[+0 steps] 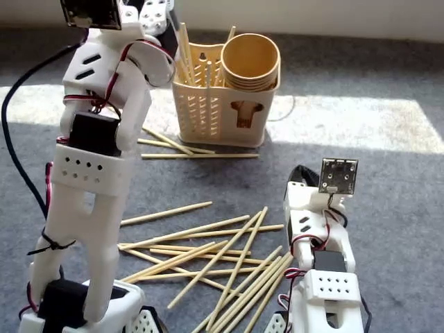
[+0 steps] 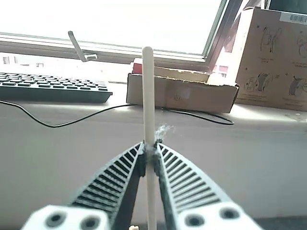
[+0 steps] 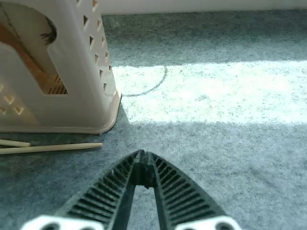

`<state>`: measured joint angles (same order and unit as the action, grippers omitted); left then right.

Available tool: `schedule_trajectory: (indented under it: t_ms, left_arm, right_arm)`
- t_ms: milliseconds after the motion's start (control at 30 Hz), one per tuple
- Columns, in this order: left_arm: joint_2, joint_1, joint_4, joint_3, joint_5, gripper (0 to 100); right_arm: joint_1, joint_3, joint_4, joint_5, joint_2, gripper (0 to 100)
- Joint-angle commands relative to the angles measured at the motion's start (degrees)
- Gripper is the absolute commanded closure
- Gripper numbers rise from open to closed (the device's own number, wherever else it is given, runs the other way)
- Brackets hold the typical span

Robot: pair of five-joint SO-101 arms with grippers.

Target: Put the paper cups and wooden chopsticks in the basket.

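A cream plastic basket (image 1: 208, 114) stands at the back of the grey carpet, with a stack of paper cups (image 1: 251, 61) and a few upright chopsticks (image 1: 207, 73) inside. My left gripper (image 2: 149, 149) is raised beside the basket's near-left corner, shut on a wooden chopstick (image 2: 147, 96) that stands upright between its fingers; the held chopstick (image 1: 186, 48) rises over the basket's left part. Several loose chopsticks (image 1: 222, 257) lie scattered on the carpet in front. My right gripper (image 3: 142, 168) is shut and holds nothing, low over the carpet near the basket's (image 3: 72, 72) right corner.
Three chopsticks (image 1: 198, 154) lie against the basket's front, one chopstick (image 3: 53, 147) close ahead of my right gripper. A keyboard (image 2: 53, 87), cardboard boxes (image 2: 182, 93) and a cable sit on the ledge behind. Sunlit carpet (image 1: 347, 121) spreads right of the basket.
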<state>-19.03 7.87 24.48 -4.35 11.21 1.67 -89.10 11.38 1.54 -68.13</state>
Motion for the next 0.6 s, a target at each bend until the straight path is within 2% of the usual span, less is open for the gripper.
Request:
schedule_trajectory:
  t_ms: [0,567]
  left_arm:
    - [0.22,-0.04,-1.32,-1.89,0.62,99]
    - [14.29,-0.48,-0.97,-0.40,0.62,99]
  right_arm:
    - [0.66,0.31,-1.71,0.62,-0.57,98.8]
    - [0.66,0.31,-1.71,0.62,-0.57,98.8]
